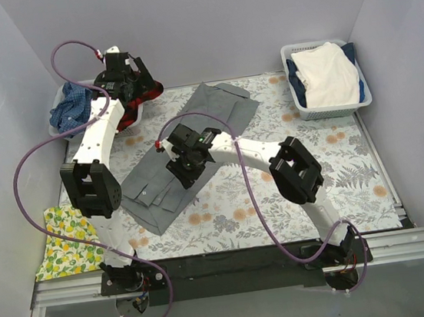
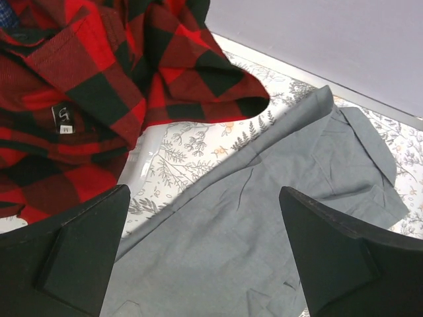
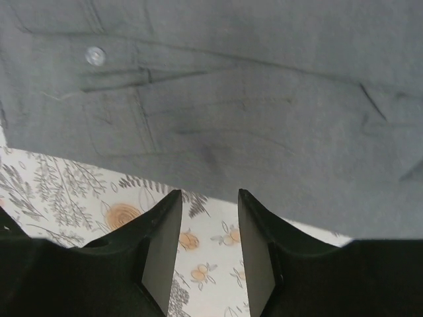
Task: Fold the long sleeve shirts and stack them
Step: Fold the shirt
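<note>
A plain grey shirt (image 1: 221, 107) lies diagonally across the middle of the fern-print cover. My right gripper (image 1: 185, 176) hovers low at its near edge. In the right wrist view that gripper (image 3: 209, 193) is open with only the cover between its fingers, and the grey shirt (image 3: 264, 99), with a button and pocket, lies just ahead. My left gripper (image 1: 139, 82) is raised at the back left beside the red-black plaid shirt (image 1: 140, 105). In the left wrist view it (image 2: 205, 190) stands wide open and empty above the grey shirt (image 2: 264, 218), with the plaid shirt (image 2: 79, 86) to its left. A blue checked shirt (image 1: 71, 110) is bunched at the far left.
A white basket (image 1: 299, 109) holding a white cloth (image 1: 329, 74) stands at the back right. A yellow lemon-print cloth (image 1: 67, 242) lies flat at the near left corner. The fern-print cover (image 1: 342, 142) spreads over the table, and grey walls close in three sides.
</note>
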### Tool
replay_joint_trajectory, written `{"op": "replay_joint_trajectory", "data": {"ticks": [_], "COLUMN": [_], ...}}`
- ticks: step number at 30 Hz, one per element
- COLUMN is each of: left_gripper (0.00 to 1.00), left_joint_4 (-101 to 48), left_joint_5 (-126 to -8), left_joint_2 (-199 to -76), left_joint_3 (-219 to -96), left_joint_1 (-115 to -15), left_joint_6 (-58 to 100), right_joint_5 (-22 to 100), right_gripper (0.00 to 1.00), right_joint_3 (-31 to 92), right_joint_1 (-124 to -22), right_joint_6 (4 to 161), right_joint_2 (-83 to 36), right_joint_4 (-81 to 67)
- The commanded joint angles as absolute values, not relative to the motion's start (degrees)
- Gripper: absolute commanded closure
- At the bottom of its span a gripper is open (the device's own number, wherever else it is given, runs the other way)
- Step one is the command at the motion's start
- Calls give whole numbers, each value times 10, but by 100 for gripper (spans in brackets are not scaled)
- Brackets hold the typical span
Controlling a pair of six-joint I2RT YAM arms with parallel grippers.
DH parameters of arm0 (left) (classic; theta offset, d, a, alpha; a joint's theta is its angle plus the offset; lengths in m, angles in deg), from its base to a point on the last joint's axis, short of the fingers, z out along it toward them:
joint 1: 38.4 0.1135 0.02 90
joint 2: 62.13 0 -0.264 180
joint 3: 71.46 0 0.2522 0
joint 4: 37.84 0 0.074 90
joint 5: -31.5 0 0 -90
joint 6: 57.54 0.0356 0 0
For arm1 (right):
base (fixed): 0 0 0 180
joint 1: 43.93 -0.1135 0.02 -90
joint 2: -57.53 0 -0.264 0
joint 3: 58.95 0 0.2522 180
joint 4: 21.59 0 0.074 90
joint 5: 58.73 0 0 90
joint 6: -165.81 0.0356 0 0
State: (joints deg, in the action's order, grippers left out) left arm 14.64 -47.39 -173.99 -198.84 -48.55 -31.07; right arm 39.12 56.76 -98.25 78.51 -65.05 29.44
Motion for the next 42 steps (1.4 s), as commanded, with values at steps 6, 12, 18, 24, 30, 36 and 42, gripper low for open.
{"op": "replay_joint_trajectory", "data": {"ticks": [6, 12, 18, 24, 30, 36, 42], "left_gripper": [2, 2, 2, 2, 2, 2, 2], "left_joint_4": [159, 163, 156, 165, 164, 199, 253], "left_joint_5": [-470, -480, -493, -516, -574, -676, -692], "left_joint_2": [-1698, -1697, -1679, -1650, -1594, -1564, -1525], "left_joint_3": [-1972, -1973, -1947, -1907, -1816, -1721, -1607], "left_joint_1": [-476, -474, -474, -474, -474, -489, -530], "left_joint_6": [-319, -321, -309, -306, -303, -310, -313], "right_joint_5": [479, 488, 424, 379, 339, 320, 363], "right_gripper": [52, 52, 52, 53, 53, 53, 51], "right_joint_3": [622, 567, 489, 324, 205, 149, 152], "right_joint_1": [-993, -993, -982, -951, -891, -812, -796], "right_joint_6": [760, 745, 748, 768, 798, 827, 865], "right_joint_2": [-715, -726, -689, -598, -516, -459, -391], "right_joint_4": [293, 294, 312, 310, 304, 311, 297]}}
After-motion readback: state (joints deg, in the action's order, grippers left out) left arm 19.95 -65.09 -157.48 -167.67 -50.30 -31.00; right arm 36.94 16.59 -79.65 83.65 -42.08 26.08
